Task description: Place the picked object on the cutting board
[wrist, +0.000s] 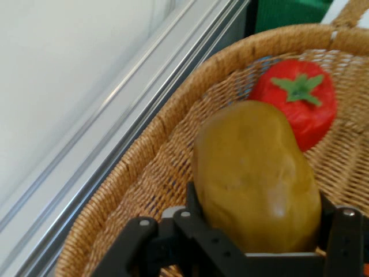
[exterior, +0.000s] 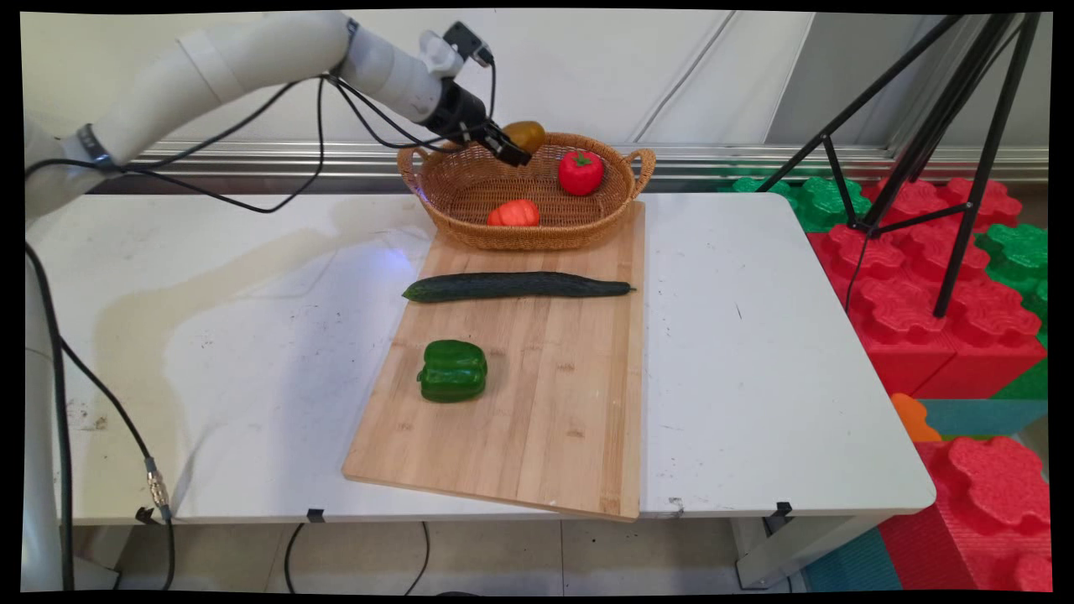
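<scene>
Table: your white rectangular table [exterior: 755, 352] bears everything here; its bare right half gives the arm nothing to catch on.
Board: the long pale bamboo cutting board [exterior: 545, 403] lies down the table's middle, its near corner just over the table's front edge, so it serves as a flat bed for loose produce.
Basket: the oval woven wicker basket with two handles [exterior: 470, 180] sits on the board's far end; its raised wall keeps round things from rolling off.
Cucumber: the long dark green cucumber [exterior: 516, 286] lies crosswise on the board, just in front of the basket and apart from it.
Green pepper: the squat glossy green bell pepper [exterior: 452, 371] rests on its side nearer you, well apart from the cucumber.
Tomato: the red toy tomato with a green leafy top lies inside the basket against its far wall.
Orange piece: a ribbed orange-red vegetable [exterior: 513, 213] lies in the basket by its near wall.
Potato: the smooth brownish-yellow potato [wrist: 256, 179] hangs above the basket's far rim, lifted clear of the weave, beside the red tomato.
Gripper: your black two-finger gripper [wrist: 259, 231] is clamped on the potato's sides, fingers spread only as wide as the potato.
</scene>
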You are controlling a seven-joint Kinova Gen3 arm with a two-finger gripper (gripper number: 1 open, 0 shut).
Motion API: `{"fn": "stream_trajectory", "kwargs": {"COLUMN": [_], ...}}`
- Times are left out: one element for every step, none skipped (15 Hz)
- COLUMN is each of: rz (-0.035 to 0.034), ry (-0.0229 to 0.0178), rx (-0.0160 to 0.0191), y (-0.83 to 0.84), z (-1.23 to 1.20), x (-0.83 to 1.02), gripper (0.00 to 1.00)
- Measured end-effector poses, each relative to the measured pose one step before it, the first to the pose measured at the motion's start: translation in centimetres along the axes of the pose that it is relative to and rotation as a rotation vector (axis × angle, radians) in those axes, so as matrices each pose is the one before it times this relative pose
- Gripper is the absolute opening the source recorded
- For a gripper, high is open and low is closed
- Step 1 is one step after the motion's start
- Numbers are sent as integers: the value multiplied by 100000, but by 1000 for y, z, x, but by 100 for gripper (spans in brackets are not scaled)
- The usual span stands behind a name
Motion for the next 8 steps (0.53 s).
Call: {"fn": "stream_trajectory", "kwargs": {"rz": [906,764,934,971,880,1079,1128,1133], "ry": [862,581,648,557,404,400,349,254], "rx": [-725,-599,-710,-707,-766,-992,-1071,-1139], "y": [54,36,24,31,77,103,133,156], "z": [-1139,-892,-1132,-1177,-995,-1146,-1142,-973], "x": [181,90,48,-5,-15,-62,-90,-89], "gripper": [0,0,0,0,0,0,0,0]}}
